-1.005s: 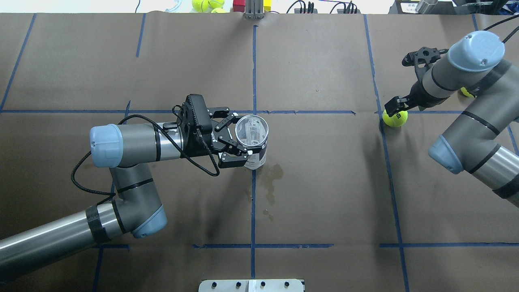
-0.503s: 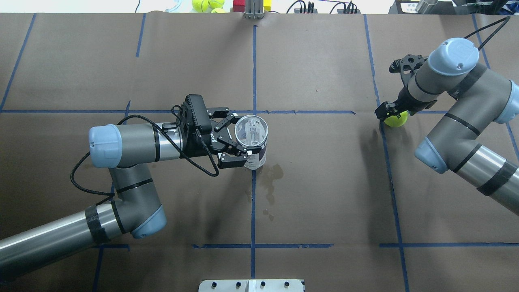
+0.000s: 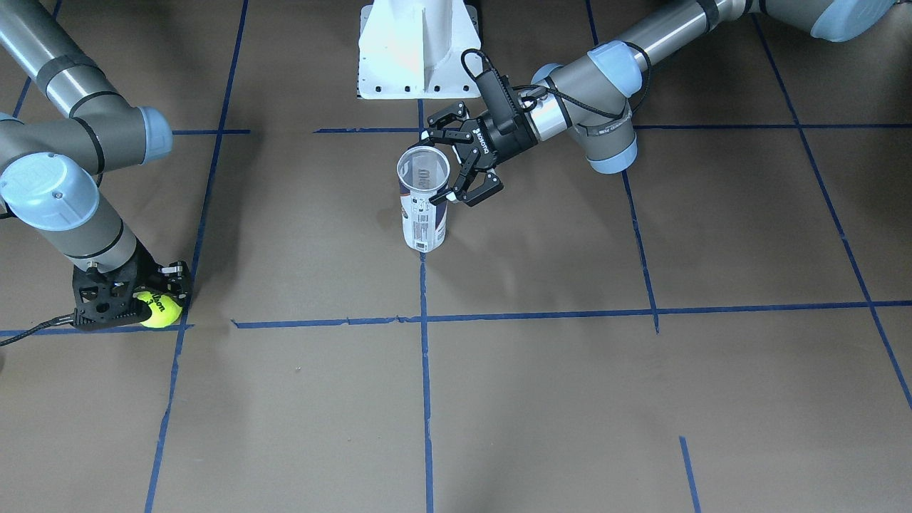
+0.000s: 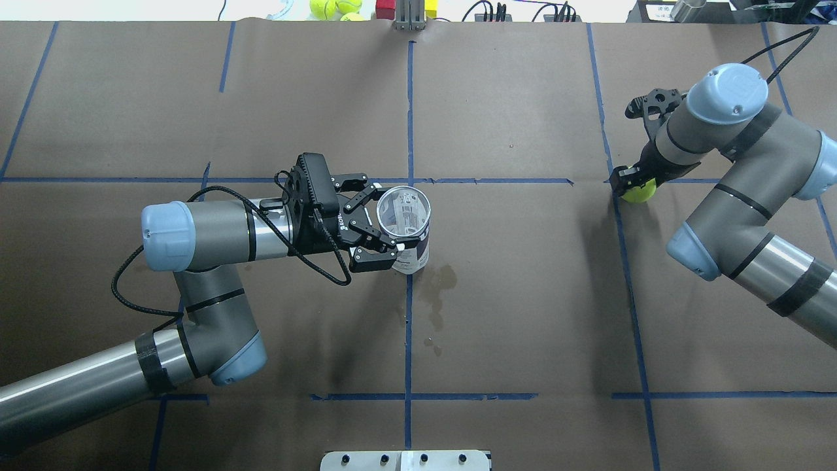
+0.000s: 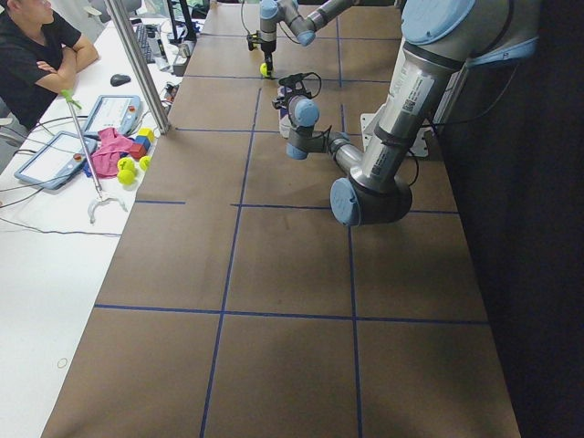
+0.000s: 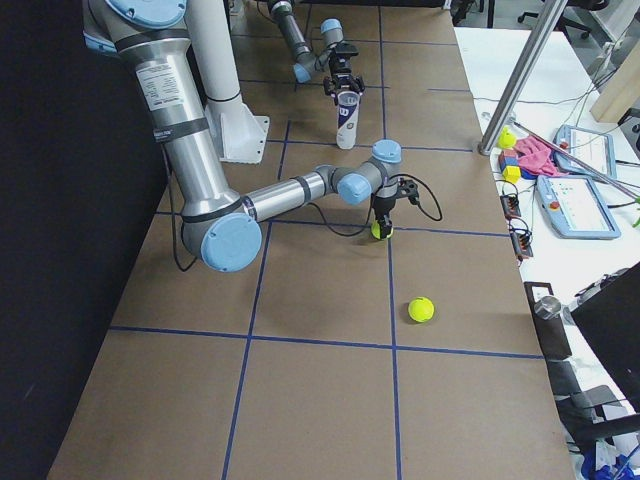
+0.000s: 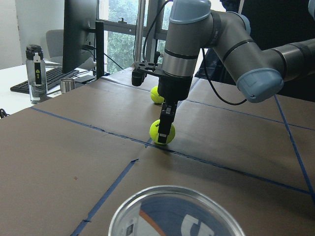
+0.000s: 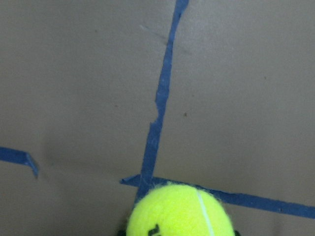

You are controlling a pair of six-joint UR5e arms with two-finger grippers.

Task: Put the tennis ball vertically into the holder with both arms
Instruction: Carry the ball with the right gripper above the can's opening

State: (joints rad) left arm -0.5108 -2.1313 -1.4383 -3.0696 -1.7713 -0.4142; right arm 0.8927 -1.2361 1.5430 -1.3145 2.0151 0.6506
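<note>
Tennis ball (image 3: pixel 162 310), round, fuzzy, neon yellow-green, lying on the brown paper table (image 3: pixel 570 399) at a crossing of blue tape (image 8: pixel 155 123), sitting between the black fingers of the right gripper (image 3: pixel 139 301), squeeze impossible to tell. Well apart at mid-table, clear cylindrical holder (image 3: pixel 424 214), silver-rimmed, standing upright, being clamped near its open top by the left gripper (image 3: pixel 450 167). White bench (image 5: pixel 46 246) running along the far side.

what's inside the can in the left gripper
The open can looks empty from overhead: only its clear wall and label show. Its very bottom is partly hidden by the near wall and label.
</note>
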